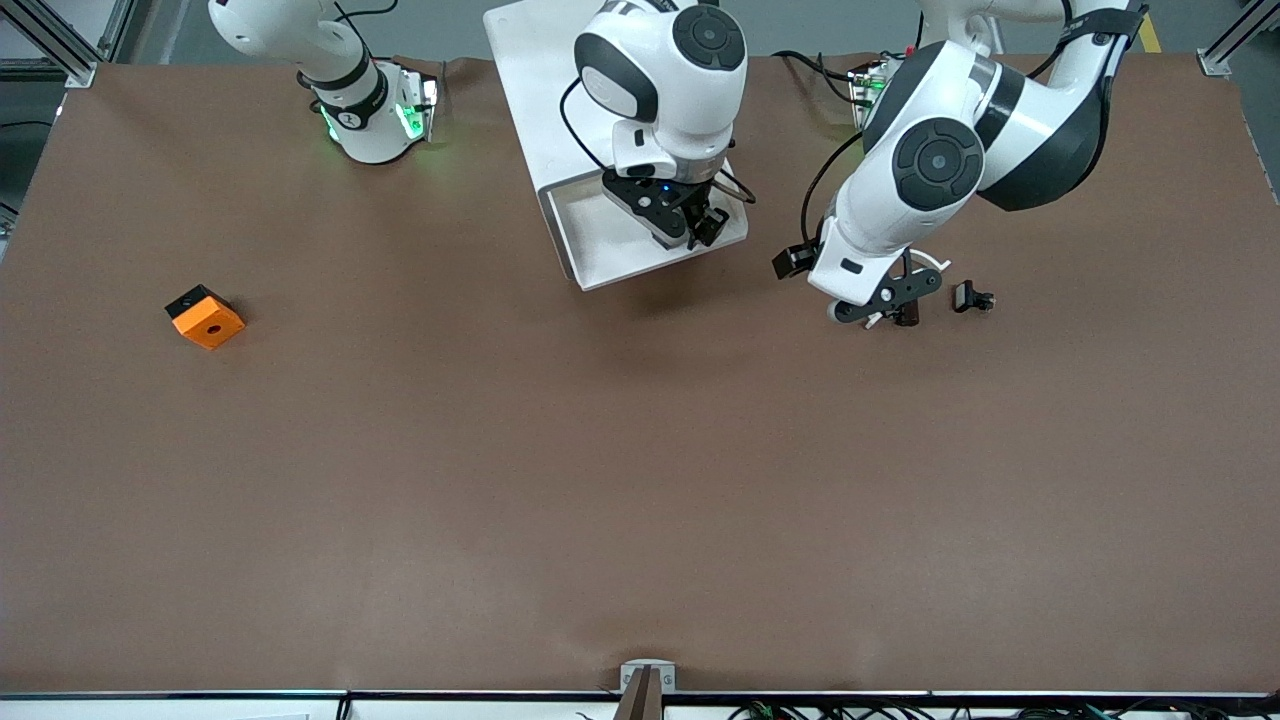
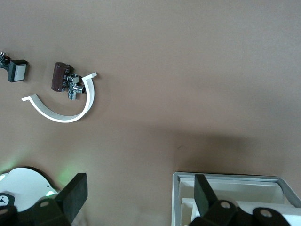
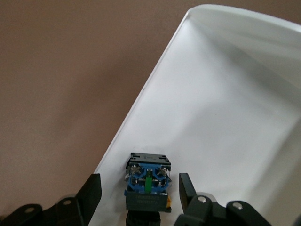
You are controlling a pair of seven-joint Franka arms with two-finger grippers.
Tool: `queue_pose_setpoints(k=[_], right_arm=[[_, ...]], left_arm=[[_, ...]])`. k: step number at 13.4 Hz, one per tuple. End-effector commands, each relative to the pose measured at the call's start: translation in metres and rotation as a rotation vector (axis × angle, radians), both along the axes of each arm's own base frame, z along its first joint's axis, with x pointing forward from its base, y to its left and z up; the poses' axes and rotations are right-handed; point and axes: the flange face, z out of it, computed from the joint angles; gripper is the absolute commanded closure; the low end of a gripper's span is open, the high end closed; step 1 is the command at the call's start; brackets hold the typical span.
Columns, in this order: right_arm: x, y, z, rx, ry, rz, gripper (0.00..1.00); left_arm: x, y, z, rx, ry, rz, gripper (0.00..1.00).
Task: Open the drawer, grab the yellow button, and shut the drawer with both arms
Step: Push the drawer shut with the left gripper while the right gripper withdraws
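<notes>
The drawer (image 1: 610,250) is pulled out of the white cabinet (image 1: 540,90) toward the front camera. Its white floor fills much of the right wrist view (image 3: 221,108). The button (image 3: 147,183) lies in the drawer near its edge, blue base up, with a sliver of yellow cap showing. My right gripper (image 1: 700,228) is down in the drawer, open, with the button between its fingers (image 3: 140,194); the pads do not touch it. The front view hides the button under the gripper. My left gripper (image 1: 893,316) hangs open and empty (image 2: 140,193) over the table beside the drawer, toward the left arm's end.
A white arc (image 2: 70,110) with a dark brown and metal piece (image 2: 63,77) lies under the left gripper. A small black clip (image 1: 972,297) lies beside it (image 2: 16,70). A drawer corner (image 2: 225,179) shows in the left wrist view. An orange square block (image 1: 205,316) sits toward the right arm's end.
</notes>
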Motion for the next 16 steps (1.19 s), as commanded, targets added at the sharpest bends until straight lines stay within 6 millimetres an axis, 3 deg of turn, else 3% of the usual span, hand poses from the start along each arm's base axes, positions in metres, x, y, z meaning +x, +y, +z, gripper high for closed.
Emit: queue_pose_setpoints(k=[1, 2, 3, 4, 5, 9, 11, 14, 16], right_arm=[[0.000, 0.002, 0.000, -0.014, -0.014, 0.013, 0.24], [0.001, 0.001, 0.000, -0.012, -0.015, 0.011, 0.24], [0.001, 0.001, -0.001, -0.014, -0.014, 0.013, 0.34], [0.000, 0.002, -0.001, -0.012, -0.014, 0.016, 0.63], [0.000, 0.002, -0.001, -0.010, -0.014, 0.015, 1.00], [0.002, 0.000, 0.002, -0.007, -0.012, 0.007, 1.00], [0.012, -0.007, 0.021, 0.020, -0.018, -0.007, 1.00], [0.030, -0.040, 0.077, 0.065, -0.006, 0.015, 1.00], [0.054, -0.078, 0.126, 0.100, 0.027, 0.055, 1.00]], left_arm=[[-0.005, 0.002, 0.002, 0.006, -0.022, -0.012, 0.00], [-0.006, 0.000, 0.001, 0.007, -0.019, -0.013, 0.00], [-0.006, -0.001, -0.001, 0.008, -0.017, -0.012, 0.00], [-0.007, -0.002, -0.002, 0.008, -0.017, -0.010, 0.00], [-0.007, -0.003, -0.003, 0.009, -0.016, -0.011, 0.00], [-0.010, -0.004, -0.008, 0.013, -0.011, -0.014, 0.00], [-0.013, -0.005, -0.007, 0.013, -0.013, -0.017, 0.00], [-0.009, -0.006, -0.003, -0.003, -0.043, -0.010, 0.00], [-0.007, -0.010, -0.005, -0.017, -0.065, -0.011, 0.00]])
